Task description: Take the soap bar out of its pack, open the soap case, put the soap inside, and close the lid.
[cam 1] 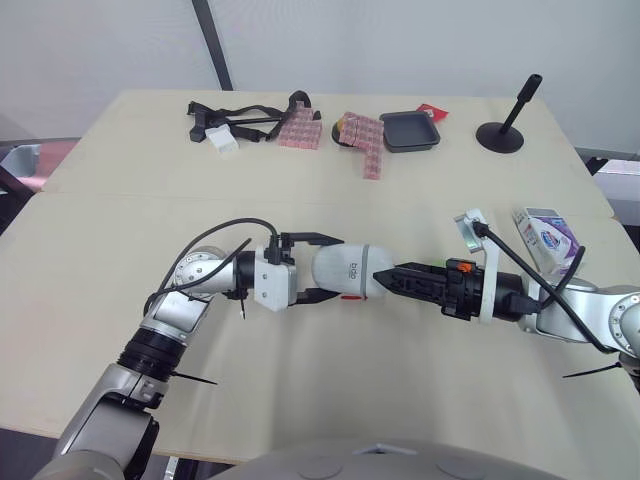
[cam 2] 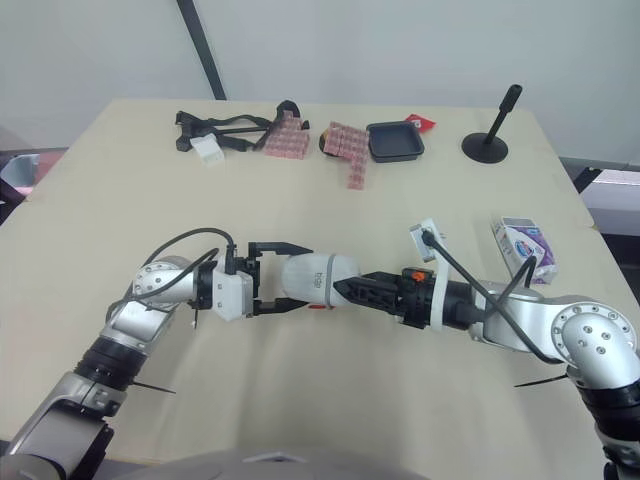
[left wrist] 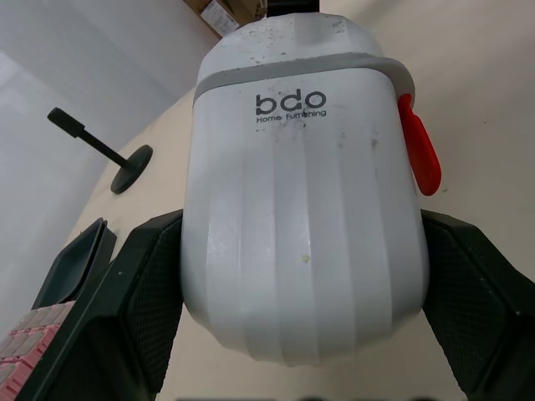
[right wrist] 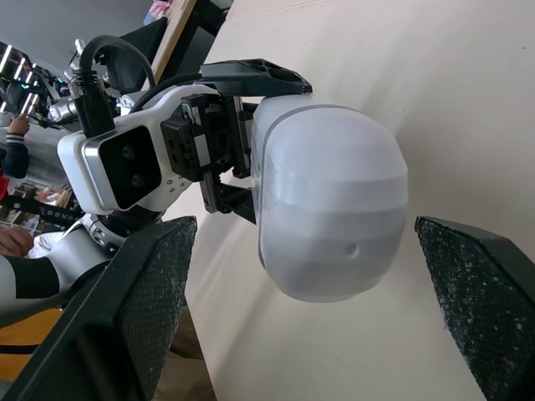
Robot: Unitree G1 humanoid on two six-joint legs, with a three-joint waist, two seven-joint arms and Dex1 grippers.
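Soap case [left wrist: 305,225]: middle of the bench [cam 1: 330,390], lid shut, held clear for opening.
Left end effector [cam 1: 318,268]: clenched on case from 9 o'clock, bracing it.
Right end effector [cam 1: 392,279]: released, straddling its 3 o'clock end.
Soap pack [cam 1: 545,238]: bench edge, 3 o'clock.

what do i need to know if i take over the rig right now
Left gripper: shut on the white soap case, holding it sideways low over the table.
Right gripper: open at the case's far end, not gripping it.
Soap pack: on the table beside the right arm, seemingly unopened.
Done: case is in hand; its lid looks closed, with the red latch on its side.
Left: open the case, unpack the soap, put it in, close the lid.
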